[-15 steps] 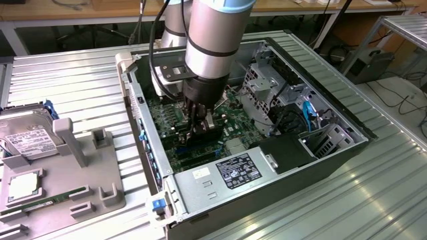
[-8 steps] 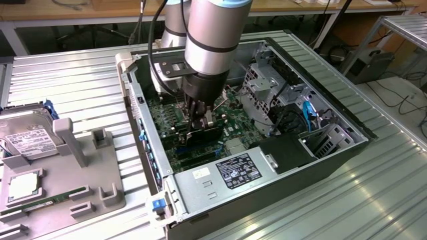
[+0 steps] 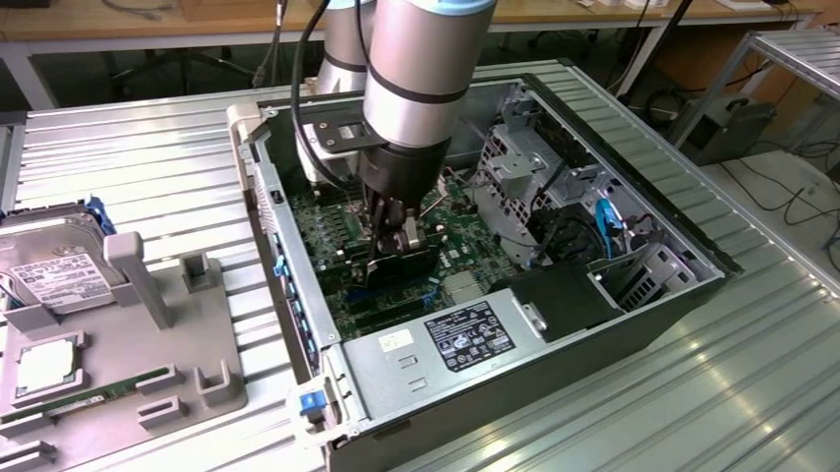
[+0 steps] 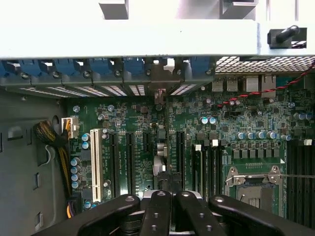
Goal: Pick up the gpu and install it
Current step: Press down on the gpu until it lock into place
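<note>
The gpu (image 3: 393, 267) stands on edge as a thin dark card over the green motherboard (image 3: 453, 246) inside the open computer case (image 3: 656, 305). In the wrist view the gpu (image 4: 161, 164) appears edge-on along an expansion slot, with its metal bracket end toward the case's rear wall. My gripper (image 3: 400, 236) reaches straight down into the case, directly above the card. Its black fingers (image 4: 162, 206) are pressed together, so the gripper (image 4: 172, 194) is shut with its tips at the card's upper edge. Whether the tips pinch the card or only rest on it is hidden.
A grey parts fixture (image 3: 132, 324) on the exterior view's left holds a silver hard drive (image 3: 53, 270), a processor chip (image 3: 46, 364) and a green memory stick (image 3: 79, 398). The power supply (image 3: 459, 339), drive cage (image 3: 518, 157) and cables (image 3: 577, 236) crowd the case around the arm.
</note>
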